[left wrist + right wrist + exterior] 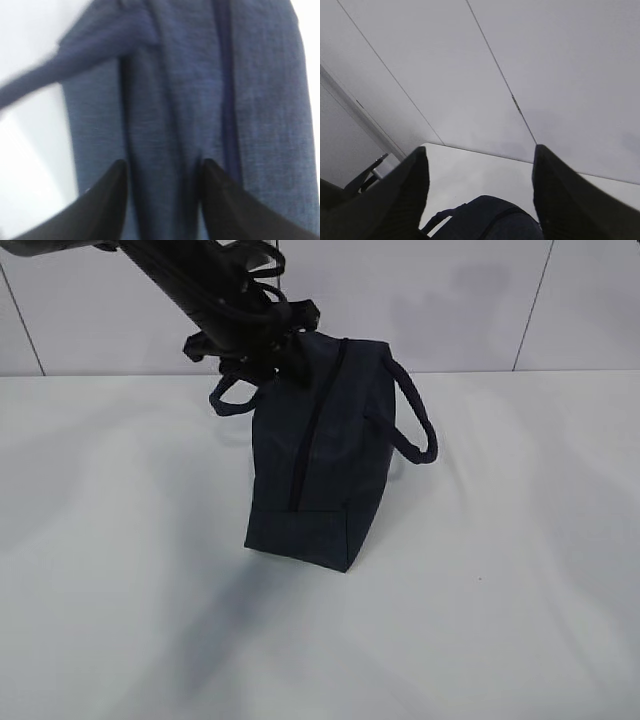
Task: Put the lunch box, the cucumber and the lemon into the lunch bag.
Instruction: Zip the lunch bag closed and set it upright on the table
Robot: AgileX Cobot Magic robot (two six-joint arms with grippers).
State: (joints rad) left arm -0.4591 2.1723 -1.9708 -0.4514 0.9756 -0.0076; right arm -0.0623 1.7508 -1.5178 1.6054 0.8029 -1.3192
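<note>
The lunch bag (320,455) stands near the worktop's (520,620) back edge, zipper closed. The left gripper (162,200) — jaws spread — hangs over its fabric; the right gripper (480,195), also spread, holds nothing.

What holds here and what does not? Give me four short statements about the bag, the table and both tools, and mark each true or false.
1. The lunch bag stands on the white table. True.
2. A lemon lies on the table beside the bag. False: no lemon shows in any view.
3. The left tool is open, close over the bag's fabric. True.
4. The right tool is shut on a bag handle. False: it is open, holds nothing and faces the wall.
</note>
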